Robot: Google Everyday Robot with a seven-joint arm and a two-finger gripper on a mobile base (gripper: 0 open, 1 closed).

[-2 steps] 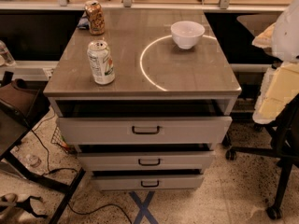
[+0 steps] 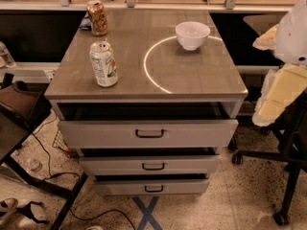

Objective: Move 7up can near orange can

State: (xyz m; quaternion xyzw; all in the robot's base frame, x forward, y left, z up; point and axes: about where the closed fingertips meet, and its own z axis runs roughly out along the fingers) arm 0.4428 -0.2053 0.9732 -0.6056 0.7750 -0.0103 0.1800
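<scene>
Cans: two, both upright on the cabinet top (image 2: 192, 83).
7up can (image 2: 103, 63): front left of the top, near the left edge, standing free.
Orange can (image 2: 97, 17): back left corner, apart from the 7up can with bare top between them.
Bowl (image 2: 192, 34): one, white, back right, sitting on a bright ring of light.
Drawers (image 2: 148, 133): three, each pulled out slightly.
Gripper (image 2: 283, 87): pale shape at the right edge, off the cabinet and well away from both cans; partly cut off, and I cannot tell whether it is apart or together.
</scene>
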